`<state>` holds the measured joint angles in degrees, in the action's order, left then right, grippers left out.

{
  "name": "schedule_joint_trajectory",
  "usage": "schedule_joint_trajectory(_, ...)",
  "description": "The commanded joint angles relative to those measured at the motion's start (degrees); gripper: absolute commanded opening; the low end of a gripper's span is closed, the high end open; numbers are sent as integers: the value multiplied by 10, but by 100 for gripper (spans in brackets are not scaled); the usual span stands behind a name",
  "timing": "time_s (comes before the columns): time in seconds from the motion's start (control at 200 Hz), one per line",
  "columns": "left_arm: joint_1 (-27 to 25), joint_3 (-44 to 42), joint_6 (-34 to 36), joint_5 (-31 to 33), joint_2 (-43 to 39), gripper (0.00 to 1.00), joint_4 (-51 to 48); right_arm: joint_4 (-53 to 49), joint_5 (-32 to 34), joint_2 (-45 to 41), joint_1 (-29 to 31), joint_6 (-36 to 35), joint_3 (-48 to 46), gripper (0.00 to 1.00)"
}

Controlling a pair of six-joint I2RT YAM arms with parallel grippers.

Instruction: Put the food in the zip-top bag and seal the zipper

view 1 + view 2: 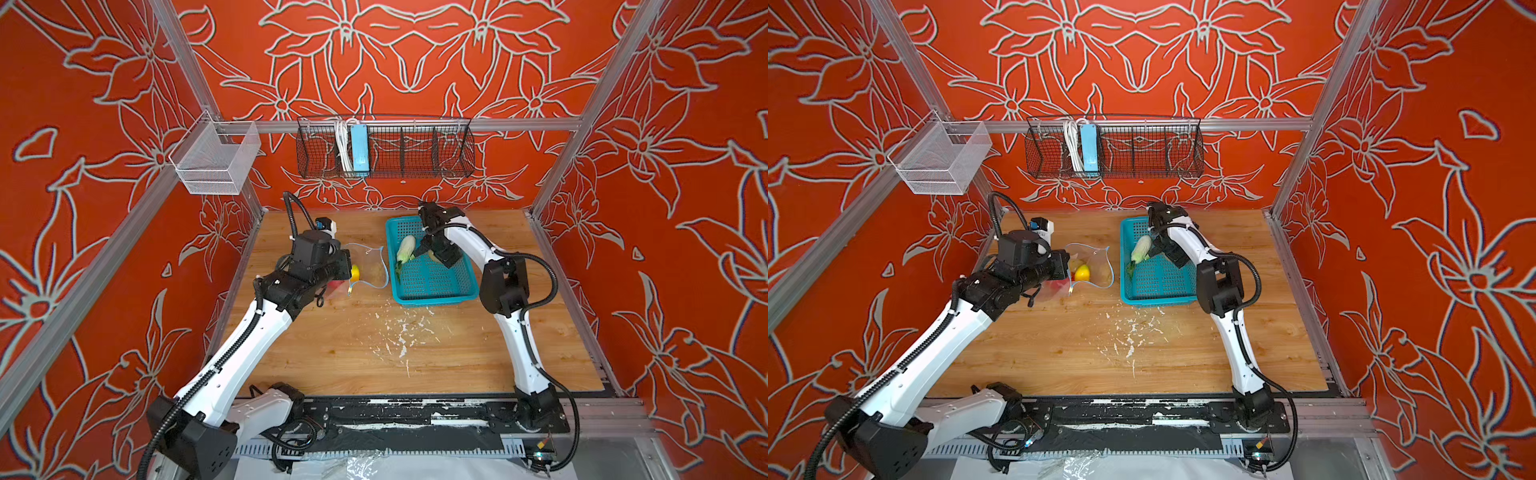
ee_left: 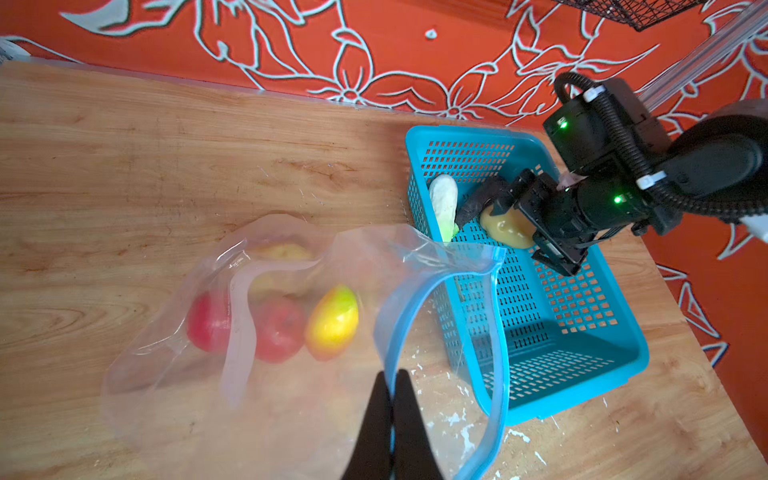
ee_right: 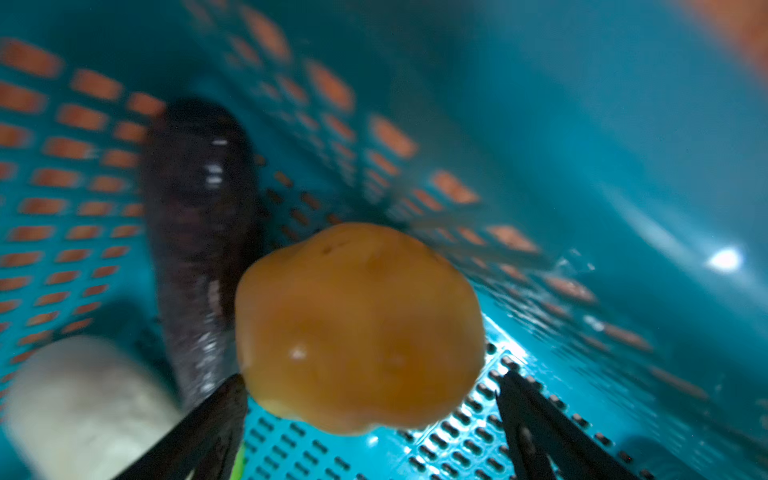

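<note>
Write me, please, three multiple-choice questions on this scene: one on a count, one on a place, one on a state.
1. How many red tomatoes show inside the zip-top bag? A) none B) two C) four
2. Where does the eggplant lie? A) in the zip-top bag B) in the teal basket C) outside both
3. How does the right gripper stand? A) open around a potato B) shut on the potato C) shut and empty
Answers: 1 B, two red rounds show through the plastic beside the red-yellow fruit; 2 B, perforated teal walls surround it; 3 A, its fingers stand wide on either side of the potato.
</note>
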<state>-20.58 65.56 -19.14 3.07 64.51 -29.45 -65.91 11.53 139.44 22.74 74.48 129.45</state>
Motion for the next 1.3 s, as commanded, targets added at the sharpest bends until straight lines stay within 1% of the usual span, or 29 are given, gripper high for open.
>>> schedule_joint_trajectory(0.0, 1, -3, -1, -1, -9, 0, 9, -63, 32, 6, 1, 53, 8, 95)
schedule_joint_trajectory(0.265, 1, -2, -2, -3, -7, 0, 10, -65, 53, -3, -1, 60, -5, 94)
schedule_joint_trajectory(0.5, 1, -3, 0, -2, -7, 0, 8, -54, 34, 6, -4, 52, -17, 90)
schedule_joint_trajectory(0.616, 1, -3, -1, -2, -7, 0, 9, -22, 16, -2, -4, 33, -41, 90)
schedule_joint_trajectory(0.751, 1, -3, -1, -2, -7, 0, 9, 38, -3, -28, -1, -7, -88, 90)
schedule_joint_trajectory(1.041, 1, -3, -1, -2, -8, 0, 9, 86, -1, -65, 0, -43, -157, 87)
schedule_joint_trajectory(1.181, 1, -3, 0, 0, -7, 0, 9, 88, -3, -62, 0, -49, -162, 82)
schedule_joint_trajectory(1.266, 1, -3, 0, 2, -7, 0, 8, 94, -11, -61, 0, -54, -162, 72)
schedule_joint_trajectory(1.291, 1, -3, 1, 2, -7, 0, 8, 96, -13, -61, 0, -54, -162, 71)
